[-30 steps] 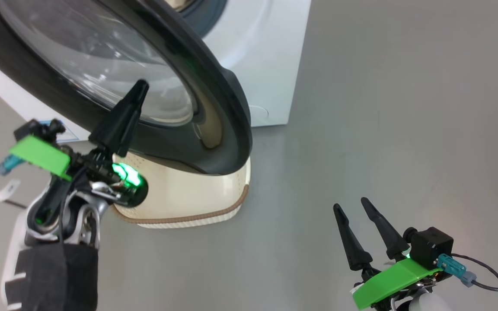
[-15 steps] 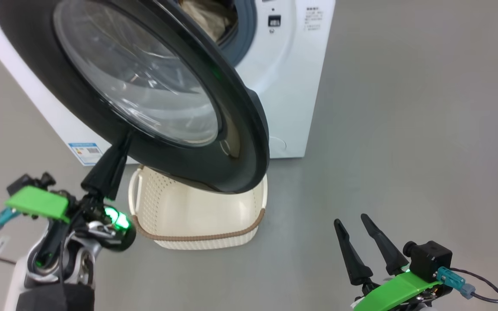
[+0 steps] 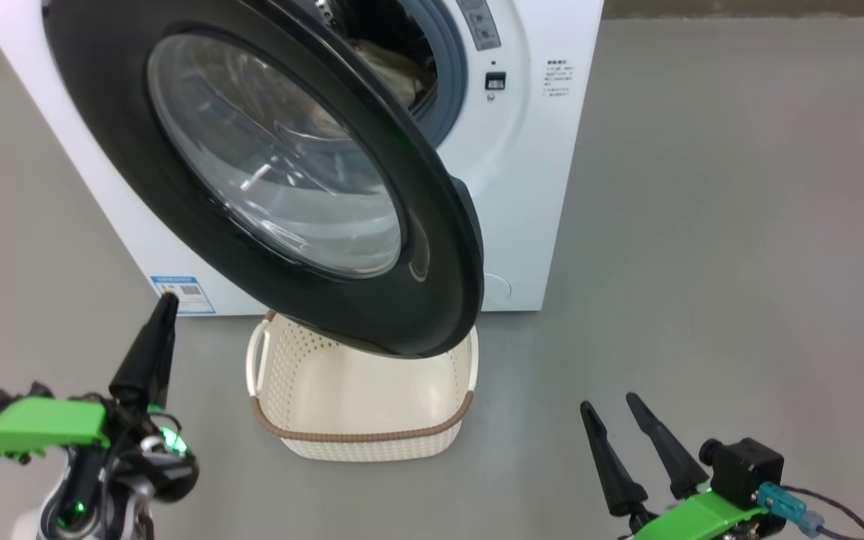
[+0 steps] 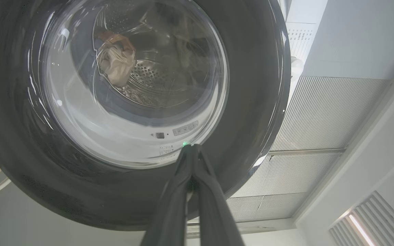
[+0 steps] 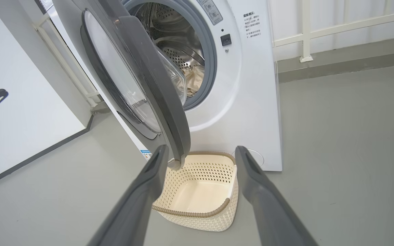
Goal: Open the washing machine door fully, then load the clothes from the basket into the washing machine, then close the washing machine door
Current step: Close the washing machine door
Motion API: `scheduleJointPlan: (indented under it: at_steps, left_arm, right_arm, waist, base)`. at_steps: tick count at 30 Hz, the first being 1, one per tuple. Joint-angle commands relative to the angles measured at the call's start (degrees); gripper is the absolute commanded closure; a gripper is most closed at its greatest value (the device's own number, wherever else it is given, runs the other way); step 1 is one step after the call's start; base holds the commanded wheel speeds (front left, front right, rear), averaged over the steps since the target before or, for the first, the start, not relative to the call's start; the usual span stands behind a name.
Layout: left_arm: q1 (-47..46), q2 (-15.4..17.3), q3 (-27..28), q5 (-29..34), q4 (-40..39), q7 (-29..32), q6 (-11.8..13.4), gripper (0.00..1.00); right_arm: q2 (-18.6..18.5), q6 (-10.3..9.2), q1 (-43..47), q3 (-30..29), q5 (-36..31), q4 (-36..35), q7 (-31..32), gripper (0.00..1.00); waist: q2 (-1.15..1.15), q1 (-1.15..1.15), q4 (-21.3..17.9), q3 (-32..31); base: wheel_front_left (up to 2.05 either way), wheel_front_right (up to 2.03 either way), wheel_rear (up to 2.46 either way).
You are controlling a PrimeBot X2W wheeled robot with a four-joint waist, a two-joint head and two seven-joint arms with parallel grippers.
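grey floor [image 3: 702, 187], basket [image 3: 372, 442], washing machine [image 3: 544, 187]

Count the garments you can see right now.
1: a cream garment lies in the drum of the washing machine, behind the partly open washing machine door. The basket looks empty. Others may be hidden deeper in the drum.

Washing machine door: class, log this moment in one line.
door partly open; basket empty; clothes in drum; left claw shut, near door; right claw open, empty

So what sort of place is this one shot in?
Likely an indoor test room set up as a laundry corner: a big white front-loading washing machine on bare grey floor, a cream perforated plastic basket before it.
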Motion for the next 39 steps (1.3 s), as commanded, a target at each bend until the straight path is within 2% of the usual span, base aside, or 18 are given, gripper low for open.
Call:
scheduleJointPlan:
  at_steps: [1,13,14,15,16,17,24,30,33,34,39]
  left_arm:
    - [0.33,1.52,1.75,1.62,-2.21,-0.73,-0.41,1.0]
    - [7.11,1.52,2.38,2.93,-5.74,-6.9,-0.41,1.0]
    - [7.77,1.52,2.3,2.89,-5.93,-7.18,-0.41,0.93]
    - [8.36,1.52,2.36,3.53,-6.35,-7.71,-0.41,0.68]
    - [8.88,1.52,2.33,3.97,-6.69,-8.08,-0.41,0.07]
    - [9.34,1.52,2.34,4.4,-6.99,-8.44,-0.41,0.0]
    - [9.99,2.04,3.8,8.54,-9.41,-12.96,-0.41,0.0]
    - [11.29,6.35,-0.38,22.38,-12.92,-21.24,-0.41,0.0]
    - [12.26,9.45,-3.29,31.52,-11.93,-27.28,-0.41,0.0]
    - [12.2,9.45,-3.69,32.82,-11.67,-28.64,-0.41,0.0]
    - [12.03,12.32,-5.4,46.02,-10.89,-31.05,-0.41,0.0]
  right_arm:
    - [0.33,0.1,-0.02,1.47,0.64,-1.38,-0.69,0.0]
    - [0.33,0.1,1.11,1.68,0.81,-1.56,-0.69,0.0]
    - [0.33,0.1,1.16,1.69,0.83,-1.59,-0.69,0.0]
    - [0.33,0.1,1.22,1.67,0.85,-1.63,-0.69,0.0]
    - [0.33,0.1,1.28,1.64,0.87,-1.68,-0.69,0.0]
    - [0.33,0.1,1.33,1.59,0.89,-1.72,-0.69,0.0]
    - [0.34,0.1,1.49,1.41,0.85,-2.0,-0.69,0.0]
    - [0.34,0.1,1.35,1.44,0.67,-2.36,-0.69,0.0]
    - [0.34,0.1,1.27,1.38,0.56,-2.45,-0.69,0.0]
    - [0.34,0.1,1.24,1.33,0.55,-2.47,-0.69,0.0]
    - [0.34,0.1,1.16,1.2,0.57,-2.74,-0.69,0.0]
  waist:
    - [0.0,0.0,0.46,-0.6]
    - [0.0,0.0,1.1,-2.07]
    - [0.0,0.0,1.11,-2.13]
    - [0.0,0.0,1.14,-2.17]
    - [0.0,0.0,1.17,-2.19]
    - [0.0,0.0,1.22,-2.23]
    - [0.0,0.0,1.47,-2.21]
    - [0.0,0.0,1.34,-1.95]
    - [0.0,0.0,1.23,-1.76]
    - [0.0,0.0,1.23,-1.71]
    - [0.0,0.0,1.17,-1.41]
  base:
    - [0.0,0.0,0.0]
    - [0.0,0.0,0.0]
    - [0.0,0.0,0.0]
    - [0.0,0.0,0.0]
    - [0.0,0.0,0.0]
    - [0.0,0.0,0.0]
    - [0.0,0.0,0.0]
    - [0.0,0.0,0.0]
    - [0.0,0.0,0.0]
    - [0.0,0.0,0.0]
    - [0.0,0.0,0.0]
